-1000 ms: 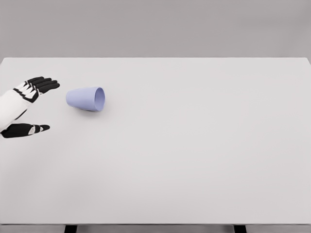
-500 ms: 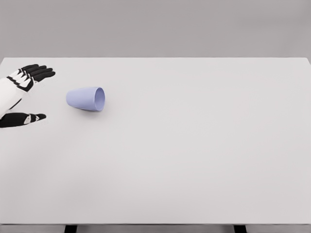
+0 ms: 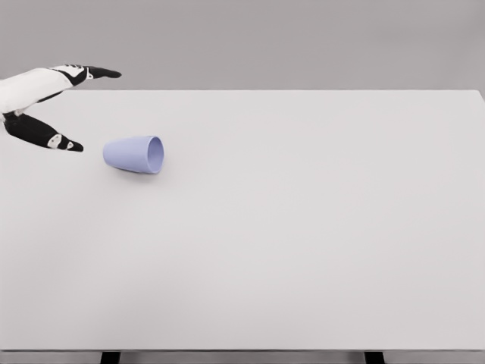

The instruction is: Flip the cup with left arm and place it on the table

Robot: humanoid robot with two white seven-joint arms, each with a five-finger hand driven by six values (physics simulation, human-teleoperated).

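Our left hand (image 3: 47, 106) hovers with fingers spread and empty, up and to the left of the cup (image 3: 134, 155). The cup lies on its side on the surface (image 3: 303, 227), long axis running left-right, mouth facing away from our hand.

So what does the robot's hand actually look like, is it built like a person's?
Roughly, yes. The left hand has a smooth white shell over its back, and slim black fingers and thumb with small white patches at the joints. No cables or markings show. The right arm is out of view.
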